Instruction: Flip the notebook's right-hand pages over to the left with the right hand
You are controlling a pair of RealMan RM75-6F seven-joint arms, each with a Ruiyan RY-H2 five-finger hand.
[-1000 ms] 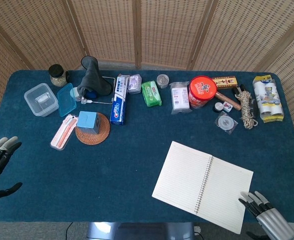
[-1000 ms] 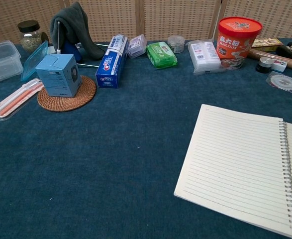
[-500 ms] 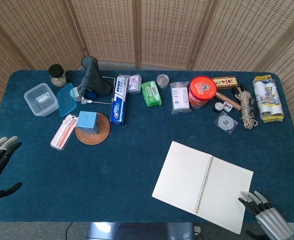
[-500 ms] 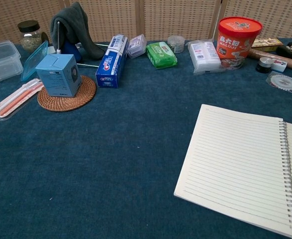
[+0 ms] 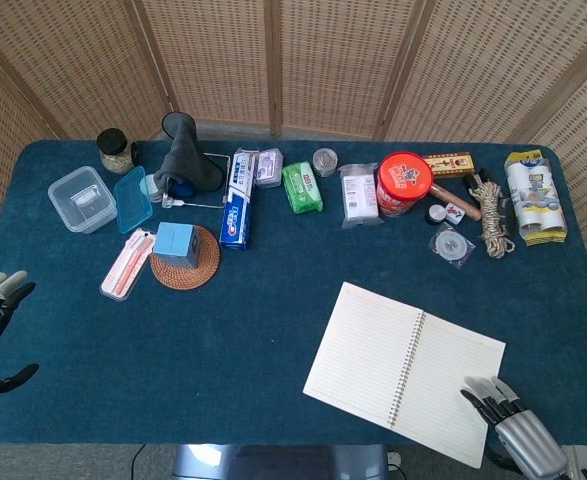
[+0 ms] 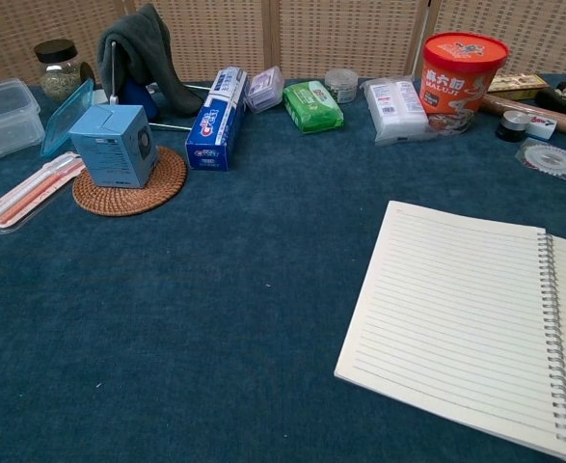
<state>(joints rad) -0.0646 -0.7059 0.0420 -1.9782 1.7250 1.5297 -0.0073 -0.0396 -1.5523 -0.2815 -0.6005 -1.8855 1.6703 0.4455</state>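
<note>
White notebook [image 5: 405, 371] open flat; right robot hand [image 5: 508, 423] overlapping its right-hand page corner.

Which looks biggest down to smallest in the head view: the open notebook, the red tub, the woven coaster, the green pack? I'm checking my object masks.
1. Open notebook, by far the largest.
2. Woven coaster, partly under the blue box.
3. Red tub, clearly bigger than the green pack.
</note>
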